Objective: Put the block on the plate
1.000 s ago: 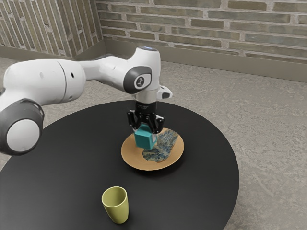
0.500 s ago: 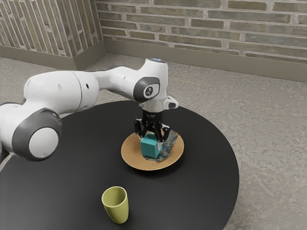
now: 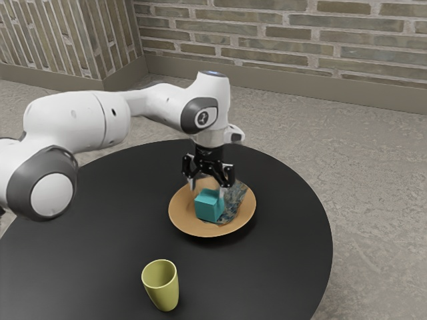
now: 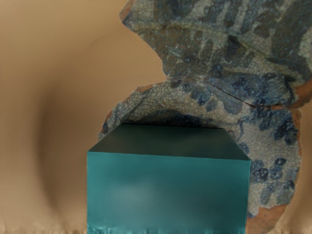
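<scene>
With gripper (image 3: 209, 189) spread wide, leave block (image 3: 208, 207) on plate (image 3: 181, 215), below at six o'clock in the exterior view; probably rise toward twelve.

Spreads as a round, black surface (image 3: 100, 220) in the exterior view, running out of the picture at six o'clock. Carries a shallow, tan-orange plate (image 3: 183, 217) toward one o'clock, bearing a ragged, crackled blue-and-grey pattern (image 3: 234, 200) from about two round to six o'clock. Also holds a yellow-green cup (image 3: 165, 292) at seven o'clock from the plate, standing upright, mouth open, well apart from the plate's rim.
</scene>
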Robot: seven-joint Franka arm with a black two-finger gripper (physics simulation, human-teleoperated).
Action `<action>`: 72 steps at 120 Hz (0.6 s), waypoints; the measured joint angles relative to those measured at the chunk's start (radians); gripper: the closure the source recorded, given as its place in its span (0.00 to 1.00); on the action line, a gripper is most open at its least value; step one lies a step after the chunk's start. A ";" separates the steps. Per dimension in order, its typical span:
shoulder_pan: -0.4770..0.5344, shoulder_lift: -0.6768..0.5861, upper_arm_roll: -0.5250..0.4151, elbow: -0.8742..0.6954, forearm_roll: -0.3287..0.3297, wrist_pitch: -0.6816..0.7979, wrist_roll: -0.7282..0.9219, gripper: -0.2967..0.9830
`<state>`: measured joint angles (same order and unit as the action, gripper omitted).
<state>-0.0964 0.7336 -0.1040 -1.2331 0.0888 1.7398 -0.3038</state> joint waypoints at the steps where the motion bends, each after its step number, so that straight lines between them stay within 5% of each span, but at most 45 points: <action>1: 0.000 -0.005 0.000 -0.004 0.000 0.000 0.000 0.27; 72: 0.013 -0.637 0.037 -0.343 0.000 -0.110 0.015 0.23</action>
<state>-0.0830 0.0967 -0.0673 -1.5758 0.0891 1.6300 -0.2889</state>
